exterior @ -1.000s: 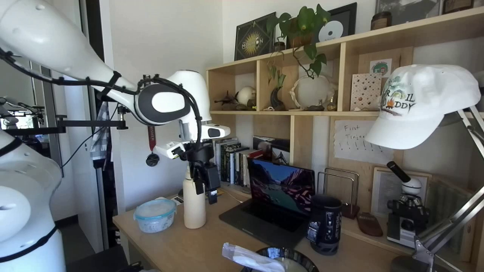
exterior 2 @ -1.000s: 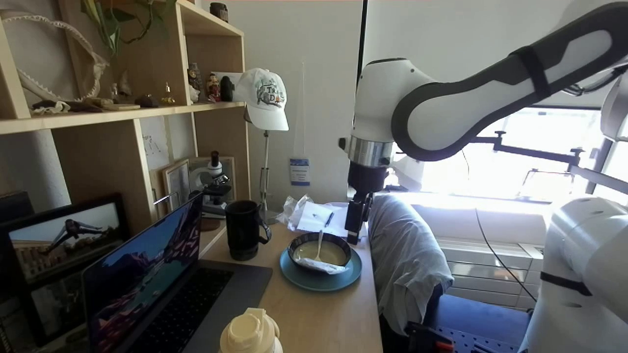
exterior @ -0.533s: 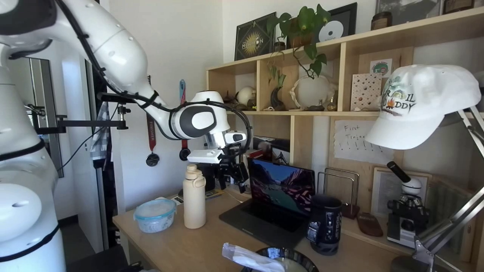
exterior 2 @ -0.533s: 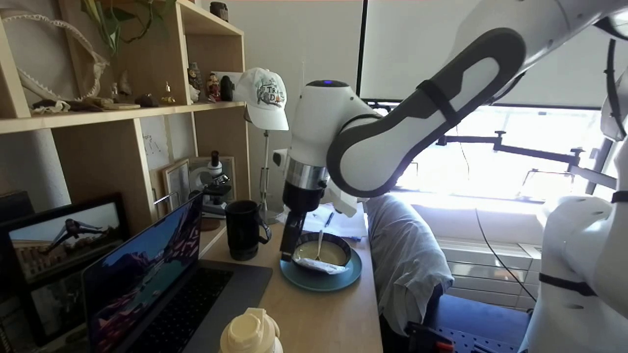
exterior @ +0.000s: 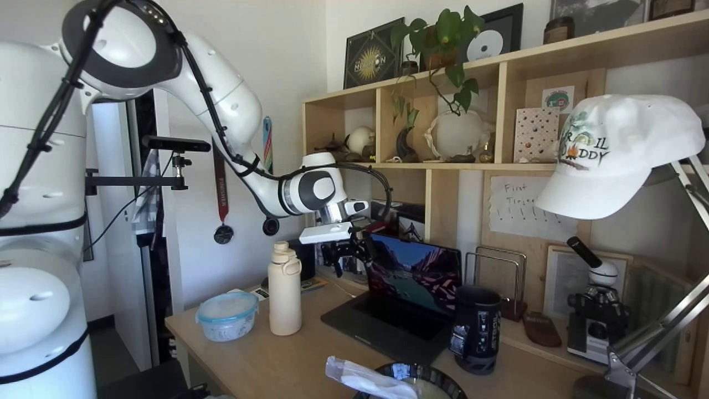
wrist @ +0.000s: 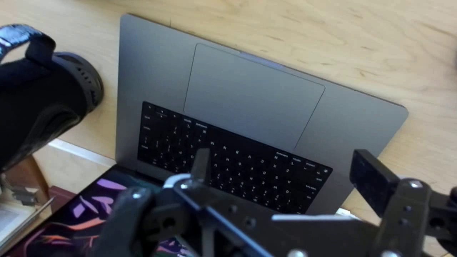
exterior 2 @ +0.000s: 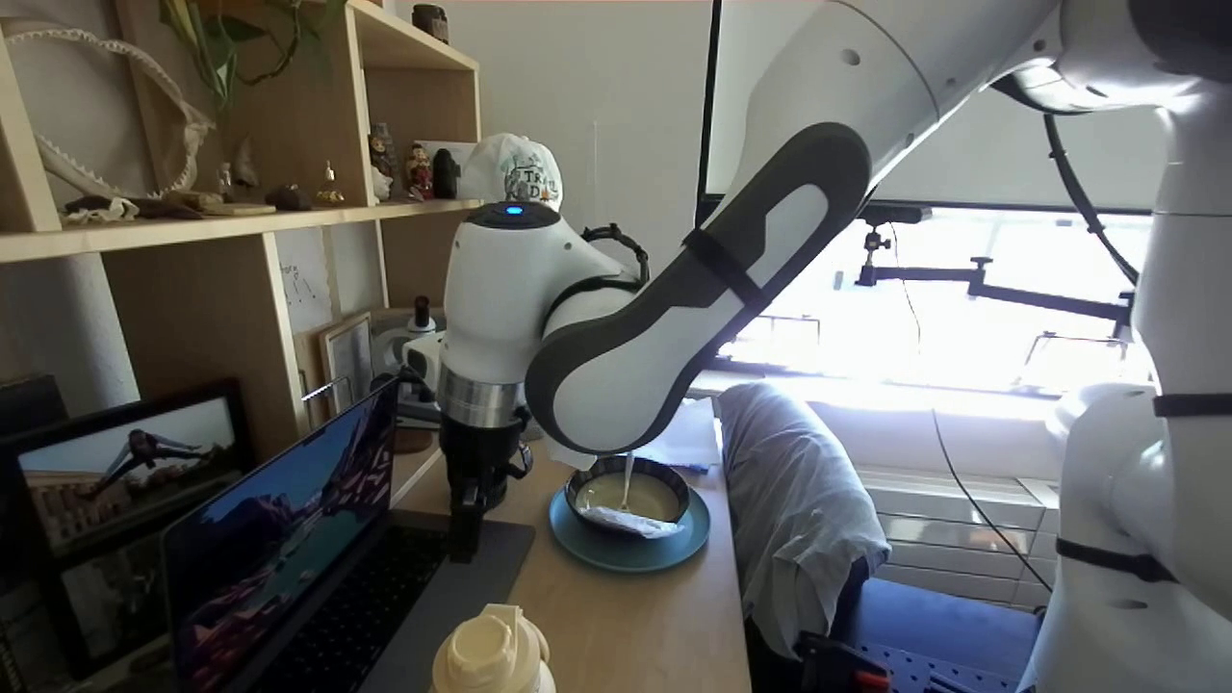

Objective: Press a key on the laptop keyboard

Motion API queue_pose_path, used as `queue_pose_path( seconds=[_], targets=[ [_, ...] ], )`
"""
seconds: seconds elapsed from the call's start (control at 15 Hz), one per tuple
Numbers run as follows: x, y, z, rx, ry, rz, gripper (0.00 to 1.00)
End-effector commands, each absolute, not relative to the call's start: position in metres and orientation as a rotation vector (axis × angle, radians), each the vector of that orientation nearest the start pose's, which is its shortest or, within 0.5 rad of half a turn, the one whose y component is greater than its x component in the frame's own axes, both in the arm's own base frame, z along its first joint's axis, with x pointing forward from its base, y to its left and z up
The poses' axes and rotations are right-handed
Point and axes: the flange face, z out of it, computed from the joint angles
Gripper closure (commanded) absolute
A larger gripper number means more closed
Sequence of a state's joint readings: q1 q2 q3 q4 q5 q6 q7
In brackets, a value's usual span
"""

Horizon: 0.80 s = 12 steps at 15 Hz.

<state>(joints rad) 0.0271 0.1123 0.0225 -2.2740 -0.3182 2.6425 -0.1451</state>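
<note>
Step in hand, as we judge: approach; no press made yet. Laptop keyboard (wrist: 235,159) lies face up, nearer edge of surface (exterior: 299,360) along shelf (exterior: 443,205) than front edge. Pincer (wrist: 281,166) hangs above, released, jaws spread wide, holding nothing; in wrist view one jaw overlaps keyboard, second sits past its end. We see no contact. Next, we reckon: draw jaws together into one blunt tip, centre it over chosen key, lower straight and lightly until key yields; keep clear of raised screen (exterior: 415,274).
</note>
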Motion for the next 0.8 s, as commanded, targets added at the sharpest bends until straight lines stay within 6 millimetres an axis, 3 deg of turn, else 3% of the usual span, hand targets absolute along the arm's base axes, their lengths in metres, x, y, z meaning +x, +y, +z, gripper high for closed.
queue_pose_path(
  seconds=[0.0, 0.4, 0.73],
  targets=[
    [0.574, 0.049, 0.329, -3.183, -0.939, -0.458, 0.00],
    [0.590, 0.058, 0.322, -3.063, -1.131, -0.539, 0.00],
    [0.587, 0.060, 0.319, -3.081, -1.107, -0.511, 0.00]
  ],
)
